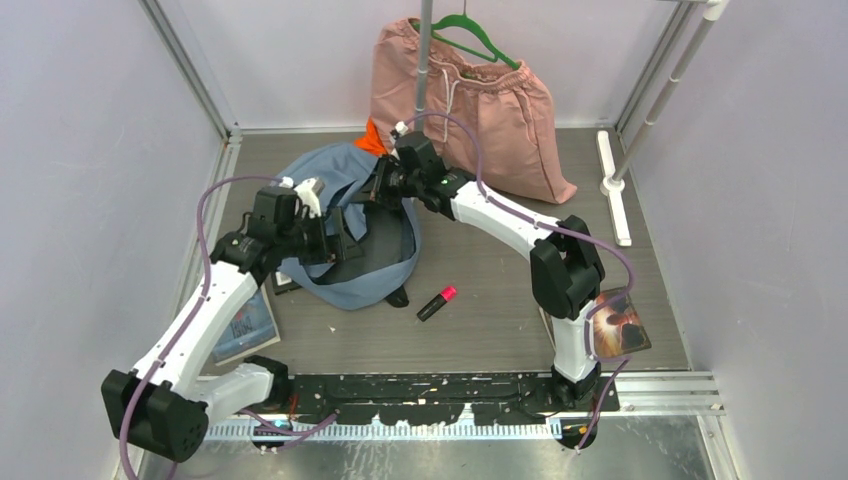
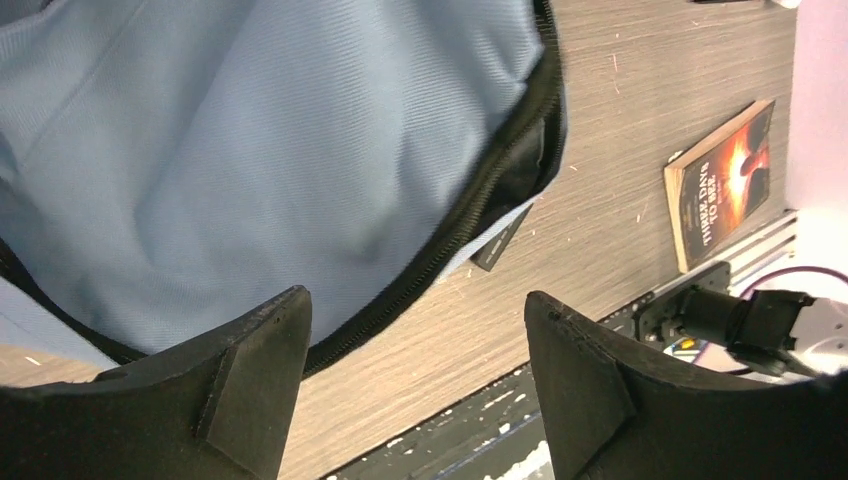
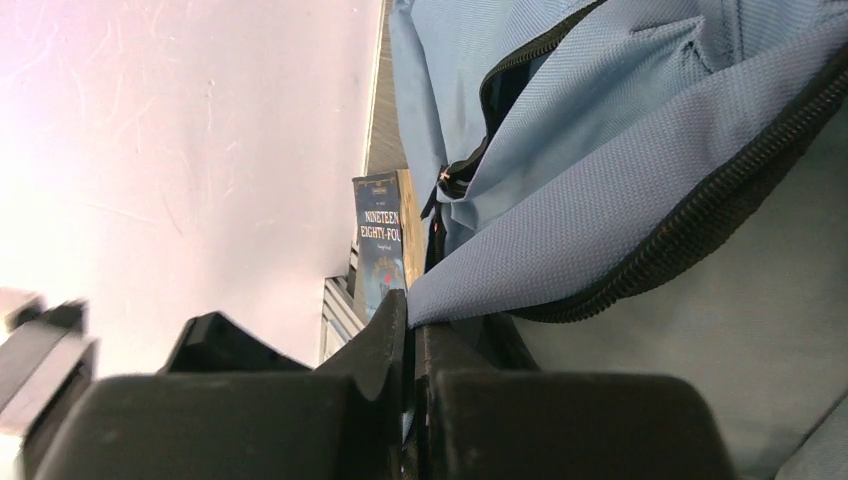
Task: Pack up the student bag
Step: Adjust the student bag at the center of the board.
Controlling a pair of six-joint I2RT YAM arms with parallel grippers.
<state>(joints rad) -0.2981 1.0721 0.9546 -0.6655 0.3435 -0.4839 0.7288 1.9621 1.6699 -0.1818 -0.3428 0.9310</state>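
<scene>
The grey-blue student bag [image 1: 352, 283] lies on the table's left-middle, its zipped opening partly spread. My right gripper [image 1: 385, 183] is shut on the bag's fabric edge at the far rim; in the right wrist view the blue cloth [image 3: 600, 230] is pinched between the fingers [image 3: 412, 345]. My left gripper [image 1: 340, 245] hovers over the bag's near left part, open and empty. In the left wrist view it [image 2: 415, 345] stands over the bag's black zipper [image 2: 470, 220] and the wooden table.
A red-capped marker [image 1: 437, 302] lies right of the bag. A blue book [image 1: 243, 325] lies by the left arm, another book [image 1: 622, 322] by the right base. Pink shorts [image 1: 470, 100] hang at the back, an orange cloth [image 1: 372, 138] behind the bag.
</scene>
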